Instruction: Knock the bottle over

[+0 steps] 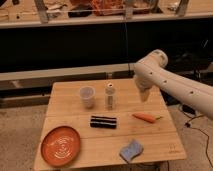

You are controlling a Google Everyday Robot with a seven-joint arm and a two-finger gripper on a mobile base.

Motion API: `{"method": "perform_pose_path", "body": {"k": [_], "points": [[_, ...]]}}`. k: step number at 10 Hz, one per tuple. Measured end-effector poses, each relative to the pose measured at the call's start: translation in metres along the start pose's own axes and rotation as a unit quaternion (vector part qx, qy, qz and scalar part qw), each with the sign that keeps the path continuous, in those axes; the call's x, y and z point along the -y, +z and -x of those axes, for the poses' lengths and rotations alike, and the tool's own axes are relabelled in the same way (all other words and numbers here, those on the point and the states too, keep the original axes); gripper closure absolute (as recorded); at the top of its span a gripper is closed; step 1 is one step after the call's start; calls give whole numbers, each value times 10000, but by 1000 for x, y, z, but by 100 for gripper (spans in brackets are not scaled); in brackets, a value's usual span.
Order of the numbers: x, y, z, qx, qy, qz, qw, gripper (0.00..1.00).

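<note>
The bottle stands upright on the wooden table, slim and clear with a white cap, just right of a whitish cup. My gripper hangs from the white arm over the table's right side, to the right of the bottle with a gap between them, at about the bottle's height.
An orange plate lies at the front left. A dark rectangular object lies in front of the bottle. A carrot lies right of centre, below the gripper. A blue sponge sits near the front edge.
</note>
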Motion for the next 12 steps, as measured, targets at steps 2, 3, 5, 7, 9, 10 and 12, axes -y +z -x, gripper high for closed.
{"method": "perform_pose_path", "body": {"k": [2,3,5,7,9,10,12], "points": [[3,2,6,21,-66,-29,10000,20],[4,3,7,30,-89,-43,9999,20],[6,4,11,40,-138,-62,9999,20],[9,6,19,62,-207,-87,9997,20],[11,7,20,80,-236,-105,9996,20],[11,8,20,82,-249,-111,9996,20],[15,9,27,96,-316,-131,9994,20]]}}
